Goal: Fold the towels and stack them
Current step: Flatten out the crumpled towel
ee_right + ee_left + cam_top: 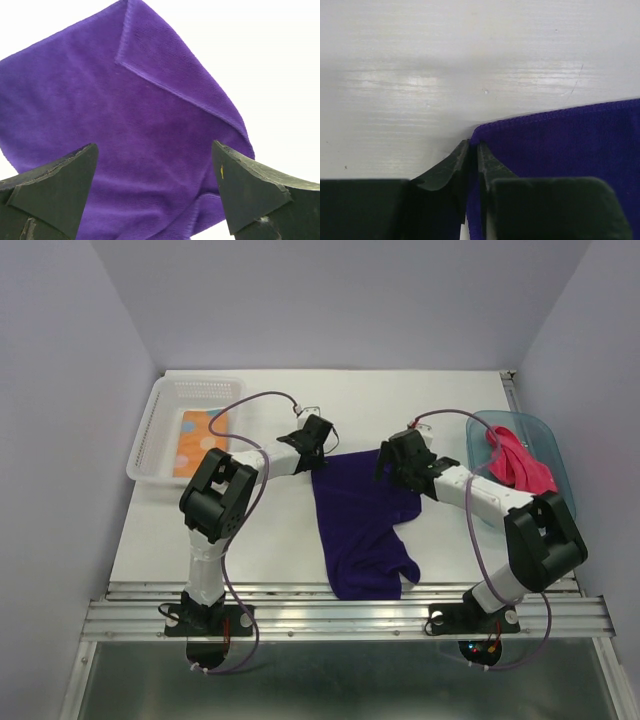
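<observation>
The dark purple towel [362,525] lies spread and partly rumpled in the middle of the table, reaching the front edge. My left gripper [316,447] is shut on its far left corner [479,142], the cloth pinched between the fingers. My right gripper [390,462] is open just above the towel's far right part [150,130], fingers [55,185] wide on either side, holding nothing. The orange towel with pale dots [198,443] lies folded in the clear basket [160,410]. The pink-red towel [520,462] is bunched in the teal tub [555,455].
The basket stands at the far left and the tub at the right edge of the white table [260,530]. A metal rail [340,615] runs along the front by the arm bases. Pale walls close in on three sides.
</observation>
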Action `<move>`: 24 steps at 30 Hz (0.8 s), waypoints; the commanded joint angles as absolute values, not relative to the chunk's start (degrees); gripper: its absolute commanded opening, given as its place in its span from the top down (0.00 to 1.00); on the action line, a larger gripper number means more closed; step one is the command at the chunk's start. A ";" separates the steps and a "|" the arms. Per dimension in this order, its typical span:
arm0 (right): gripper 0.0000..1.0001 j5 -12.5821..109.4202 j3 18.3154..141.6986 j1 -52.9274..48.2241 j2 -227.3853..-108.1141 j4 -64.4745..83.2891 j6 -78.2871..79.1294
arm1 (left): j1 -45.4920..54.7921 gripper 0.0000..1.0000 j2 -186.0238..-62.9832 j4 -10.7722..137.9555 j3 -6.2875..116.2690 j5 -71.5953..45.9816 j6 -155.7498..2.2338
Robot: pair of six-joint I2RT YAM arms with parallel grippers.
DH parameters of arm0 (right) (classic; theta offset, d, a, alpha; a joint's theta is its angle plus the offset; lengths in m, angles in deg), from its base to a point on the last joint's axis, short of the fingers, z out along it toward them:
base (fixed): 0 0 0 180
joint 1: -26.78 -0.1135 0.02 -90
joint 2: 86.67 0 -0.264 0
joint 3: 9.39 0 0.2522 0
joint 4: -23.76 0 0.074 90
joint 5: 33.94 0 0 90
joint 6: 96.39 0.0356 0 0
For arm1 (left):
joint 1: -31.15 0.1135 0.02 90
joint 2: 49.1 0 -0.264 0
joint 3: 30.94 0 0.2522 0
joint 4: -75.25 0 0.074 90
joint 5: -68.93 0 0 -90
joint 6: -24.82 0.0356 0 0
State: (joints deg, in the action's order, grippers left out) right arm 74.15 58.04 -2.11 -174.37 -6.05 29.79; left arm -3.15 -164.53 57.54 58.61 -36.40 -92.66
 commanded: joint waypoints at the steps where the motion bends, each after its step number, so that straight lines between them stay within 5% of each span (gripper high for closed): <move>1: 0.01 74.60 64.99 -1.70 -178.49 -4.58 23.33 | -3.04 1.00 -164.23 55.51 59.64 -37.15 -92.25; 14: 0.07 87.16 87.94 -1.79 -198.81 -14.68 19.53 | -3.04 1.00 -160.28 60.70 55.69 -38.03 -90.75; 24: 0.06 92.53 87.17 -1.44 -203.04 -17.59 21.99 | -2.95 1.00 -159.93 60.52 55.07 -40.05 -90.93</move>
State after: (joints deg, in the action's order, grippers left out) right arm 88.59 86.46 -2.04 -203.40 -15.93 20.68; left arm -3.18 -163.62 60.45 56.29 -37.21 -91.75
